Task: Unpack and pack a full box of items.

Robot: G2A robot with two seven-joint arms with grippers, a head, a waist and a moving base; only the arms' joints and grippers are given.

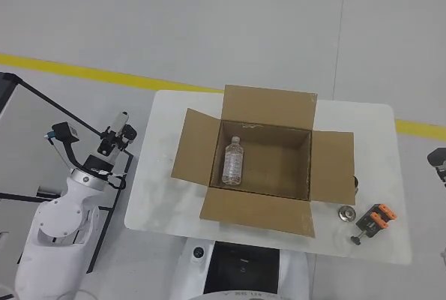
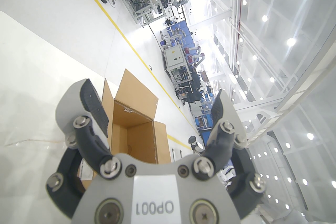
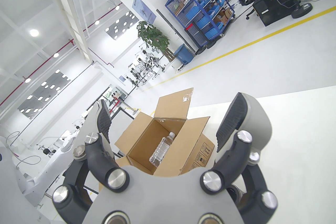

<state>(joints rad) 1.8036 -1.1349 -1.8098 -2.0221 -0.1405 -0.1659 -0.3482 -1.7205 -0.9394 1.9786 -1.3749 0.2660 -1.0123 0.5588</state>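
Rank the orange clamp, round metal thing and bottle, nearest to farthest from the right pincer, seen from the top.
From the right pincer:
1. orange clamp, on the table's right end
2. round metal thing, just past it, by the box
3. bottle, lying inside the box

White table (image 1: 369,127) standing on a pale floor, yellow line (image 1: 73,72) running behind it, blue wire cart (image 3: 199,12) sitting near a potted plant (image 3: 153,37) and blue bin (image 3: 184,53).

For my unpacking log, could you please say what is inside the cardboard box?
One clear plastic bottle lies on its side on the floor of the cardboard box. The rest of the floor looks bare, though the near wall hides a strip of it.
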